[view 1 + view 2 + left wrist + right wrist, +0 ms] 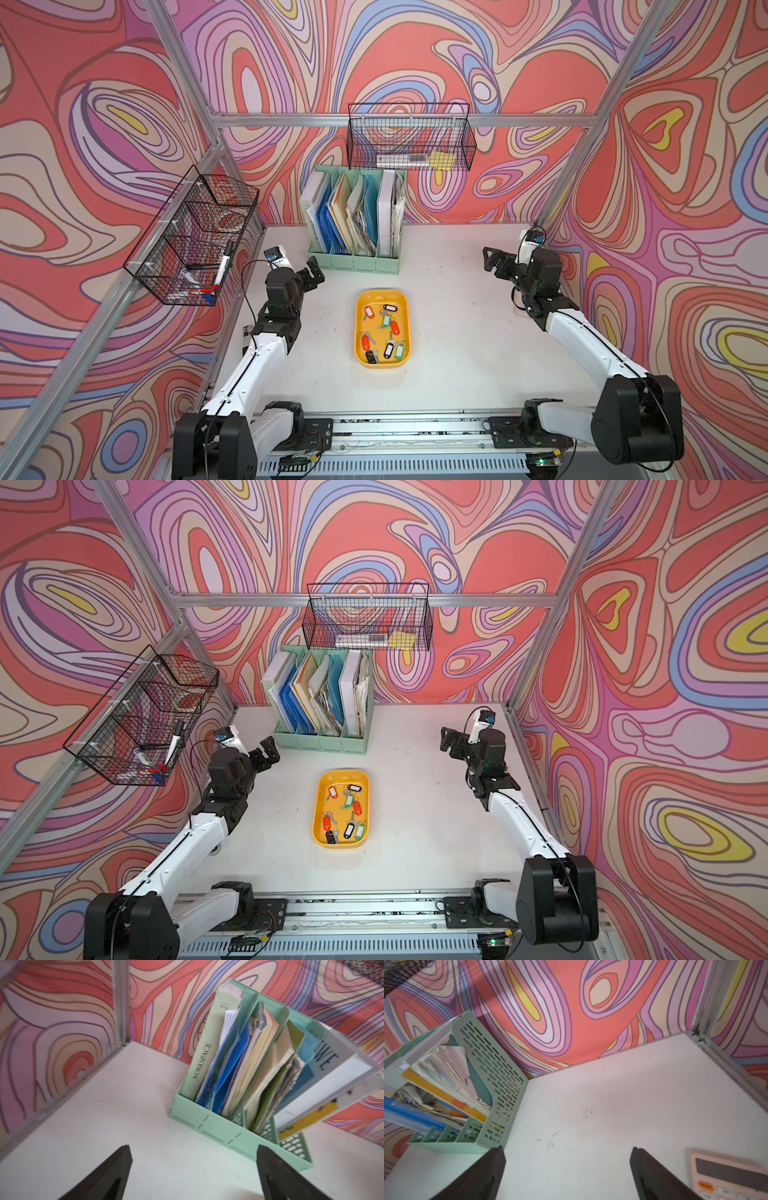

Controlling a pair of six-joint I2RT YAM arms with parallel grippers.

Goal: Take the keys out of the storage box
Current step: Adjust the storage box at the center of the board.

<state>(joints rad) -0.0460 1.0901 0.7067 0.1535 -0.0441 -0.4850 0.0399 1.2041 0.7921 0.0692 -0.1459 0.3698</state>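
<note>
Nothing lifted yet: the keys are all left in the storage box, mid worktop.
Left hand and right hand are held wide open, empty; one tag is best pinched from above, singly.

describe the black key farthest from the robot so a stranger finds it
On the table lies a yellow tray. At its end nearest the green organiser lies the black-tagged key, beside a red one; the other black tags lie at the opposite end.

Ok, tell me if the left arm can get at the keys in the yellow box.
Probably yes: the left gripper is open, bare table lies between it and the storage box, and the keys lie uncovered inside.
</note>
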